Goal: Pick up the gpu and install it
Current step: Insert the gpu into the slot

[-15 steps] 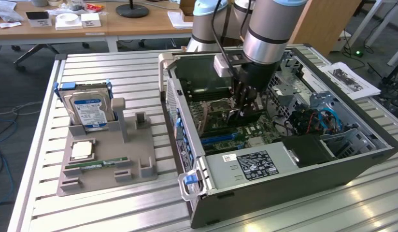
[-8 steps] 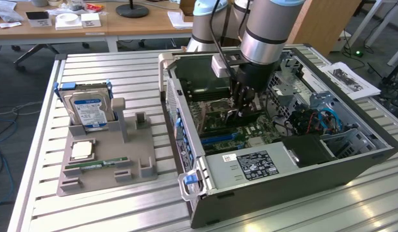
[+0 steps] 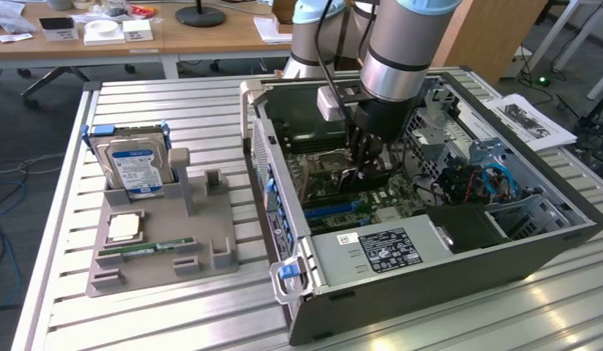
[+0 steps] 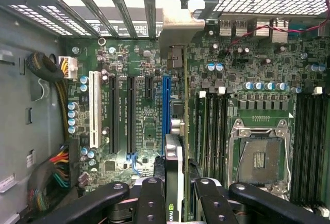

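The claw [image 3: 365, 168] reaches down inside the case [image 3: 429, 292], pinching the gpu [image 4: 174, 157] between its fingers [image 4: 150, 198]. The gpu stands on edge inside the case, over the motherboard [image 4: 258, 79], its metal bracket [image 4: 178, 28] toward the case's rear wall. Whether it touches the board I cannot tell.

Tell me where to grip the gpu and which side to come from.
Grip the gpu by its upper long edge from above, one finger on each flat face. It is thin and stands on edge over the motherboard slots, so likely only that edge is free; the gripper holds it so.
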Motion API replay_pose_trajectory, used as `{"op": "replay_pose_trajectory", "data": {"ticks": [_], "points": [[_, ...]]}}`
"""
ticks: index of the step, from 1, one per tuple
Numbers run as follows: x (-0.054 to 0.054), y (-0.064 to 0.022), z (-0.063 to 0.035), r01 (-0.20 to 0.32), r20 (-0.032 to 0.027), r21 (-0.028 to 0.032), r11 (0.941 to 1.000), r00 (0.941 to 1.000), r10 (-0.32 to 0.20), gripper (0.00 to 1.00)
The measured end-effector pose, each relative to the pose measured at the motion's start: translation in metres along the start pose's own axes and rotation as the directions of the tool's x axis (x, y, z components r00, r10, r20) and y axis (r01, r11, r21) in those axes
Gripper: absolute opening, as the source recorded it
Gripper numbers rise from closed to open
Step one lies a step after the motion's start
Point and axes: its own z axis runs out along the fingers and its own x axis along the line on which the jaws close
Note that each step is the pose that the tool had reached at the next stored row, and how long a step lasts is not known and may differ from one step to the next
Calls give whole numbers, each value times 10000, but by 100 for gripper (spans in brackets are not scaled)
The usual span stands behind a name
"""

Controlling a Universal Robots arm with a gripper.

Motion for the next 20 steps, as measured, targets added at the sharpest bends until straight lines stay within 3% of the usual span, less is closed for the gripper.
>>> {"op": "replay_pose_trajectory", "data": {"ticks": [20], "points": [[50, 50, 23, -8, 0, 0, 10000, 10000, 8, 27]]}}
